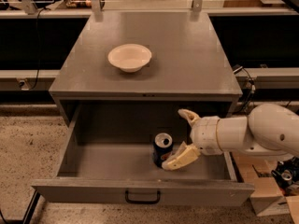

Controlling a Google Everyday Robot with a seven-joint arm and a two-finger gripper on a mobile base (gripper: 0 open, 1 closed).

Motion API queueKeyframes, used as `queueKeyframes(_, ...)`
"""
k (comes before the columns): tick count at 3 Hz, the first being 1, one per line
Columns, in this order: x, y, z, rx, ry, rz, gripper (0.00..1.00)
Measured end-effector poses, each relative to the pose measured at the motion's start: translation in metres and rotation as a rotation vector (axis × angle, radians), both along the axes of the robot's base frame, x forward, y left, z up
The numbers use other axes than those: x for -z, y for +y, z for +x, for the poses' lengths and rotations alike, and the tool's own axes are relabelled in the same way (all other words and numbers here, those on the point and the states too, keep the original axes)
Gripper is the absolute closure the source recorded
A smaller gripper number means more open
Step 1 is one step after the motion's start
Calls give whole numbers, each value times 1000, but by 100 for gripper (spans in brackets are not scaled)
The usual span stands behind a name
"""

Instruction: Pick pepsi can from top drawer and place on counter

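The white arm [273,133] reaches in from the right edge, roughly level, forearm pointing left. Its wrist [211,134] ends in the tool [173,139], low and right of centre in the view. The two tan fingers [180,157] are spread wide apart, one higher and farther back, the other lower and nearer, both tips pointing left.

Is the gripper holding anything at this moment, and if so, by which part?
Nothing is held. The gripper is open inside the top drawer, just right of the upright pepsi can, not closed on it.
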State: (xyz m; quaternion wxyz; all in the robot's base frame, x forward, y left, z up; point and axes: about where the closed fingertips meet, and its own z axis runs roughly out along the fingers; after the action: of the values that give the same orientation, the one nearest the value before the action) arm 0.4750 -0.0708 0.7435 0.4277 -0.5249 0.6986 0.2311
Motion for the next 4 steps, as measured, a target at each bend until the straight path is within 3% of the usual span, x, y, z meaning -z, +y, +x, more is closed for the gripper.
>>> queueKeyframes(2,42,26,18,49,32,115,0)
queueKeyframes(4,74,16,31,174,9,223,42)
